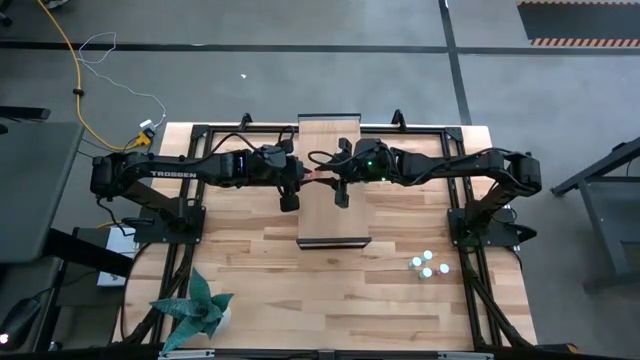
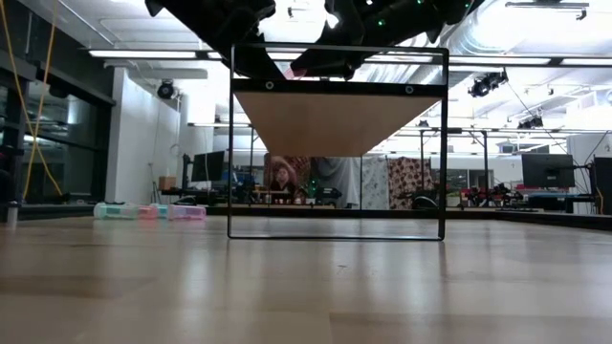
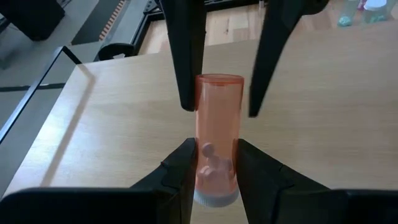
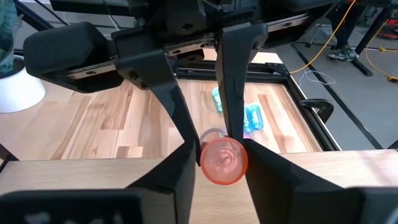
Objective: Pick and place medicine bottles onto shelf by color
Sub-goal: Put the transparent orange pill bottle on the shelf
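Handover above the raised light-wood shelf (image 1: 333,180): translucent orange-pink medicine bottle with a white cap (image 3: 216,140) clamped at its cap end by the left tool (image 3: 211,165), with the right tool (image 4: 222,163) closing around its far end, firmness of that second hold impossible to judge. Risk of a drop onto the shelf if released by the left too soon. Risk too of twisting or popping free if pulled while pinched from both ends.

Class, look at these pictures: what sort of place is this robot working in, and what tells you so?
Probably a robotics lab or workshop: a butcher-block table on a concrete floor with taped lines, ceiling strip lights, and monitors on desks behind.
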`<action>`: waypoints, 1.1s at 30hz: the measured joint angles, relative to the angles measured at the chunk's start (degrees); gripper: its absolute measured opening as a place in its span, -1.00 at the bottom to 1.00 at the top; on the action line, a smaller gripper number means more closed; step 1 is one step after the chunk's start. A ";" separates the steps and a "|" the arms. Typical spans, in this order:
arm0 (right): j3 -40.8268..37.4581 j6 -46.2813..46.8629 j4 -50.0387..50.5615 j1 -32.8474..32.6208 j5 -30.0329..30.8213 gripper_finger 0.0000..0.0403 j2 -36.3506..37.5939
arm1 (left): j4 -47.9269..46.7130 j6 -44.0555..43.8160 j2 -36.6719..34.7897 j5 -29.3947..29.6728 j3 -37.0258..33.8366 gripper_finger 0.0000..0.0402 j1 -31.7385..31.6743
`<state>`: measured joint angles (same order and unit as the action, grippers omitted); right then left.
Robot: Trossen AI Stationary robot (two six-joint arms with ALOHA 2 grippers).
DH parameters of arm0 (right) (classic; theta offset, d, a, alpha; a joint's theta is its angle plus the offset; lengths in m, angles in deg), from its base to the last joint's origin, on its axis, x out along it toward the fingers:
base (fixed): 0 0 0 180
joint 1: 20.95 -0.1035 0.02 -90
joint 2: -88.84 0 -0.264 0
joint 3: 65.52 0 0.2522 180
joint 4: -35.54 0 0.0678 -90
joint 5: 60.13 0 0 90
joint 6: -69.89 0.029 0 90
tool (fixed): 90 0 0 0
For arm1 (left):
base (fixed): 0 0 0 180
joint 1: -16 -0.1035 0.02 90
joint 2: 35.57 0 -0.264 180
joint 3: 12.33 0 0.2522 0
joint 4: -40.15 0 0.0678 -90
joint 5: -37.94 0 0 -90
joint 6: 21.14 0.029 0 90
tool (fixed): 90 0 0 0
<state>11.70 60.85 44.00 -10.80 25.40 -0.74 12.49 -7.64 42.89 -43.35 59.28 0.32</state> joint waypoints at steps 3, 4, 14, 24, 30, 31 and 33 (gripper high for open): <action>0.00 0.02 0.01 0.00 0.03 -0.50 0.00 | -0.01 0.01 0.00 0.00 0.00 -0.55 0.00; 0.00 0.02 0.02 0.00 0.09 -0.52 0.00 | -0.01 -0.01 0.00 0.00 0.00 -0.55 0.00; 0.00 0.02 0.07 0.00 0.07 -0.55 0.00 | -0.01 0.50 0.00 -0.33 0.00 -0.50 0.00; -0.09 -1.09 3.67 0.57 1.22 -0.55 2.01 | -0.39 1.70 -1.34 -0.24 0.02 -0.18 0.00; -0.09 -1.57 8.76 1.71 1.27 -0.55 6.34 | -1.86 1.64 -4.22 2.11 0.02 0.05 0.00; -0.09 -1.56 9.99 1.91 1.25 -0.55 7.19 | -2.68 1.23 -5.31 2.58 0.02 0.09 -0.02; -0.20 -1.50 13.15 2.25 1.24 -0.55 8.92 | -3.52 -0.87 -7.11 2.87 0.02 0.14 -0.06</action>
<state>11.50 59.36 57.14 -8.55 26.64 8.18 8.97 -8.51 35.77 -40.48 59.30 0.25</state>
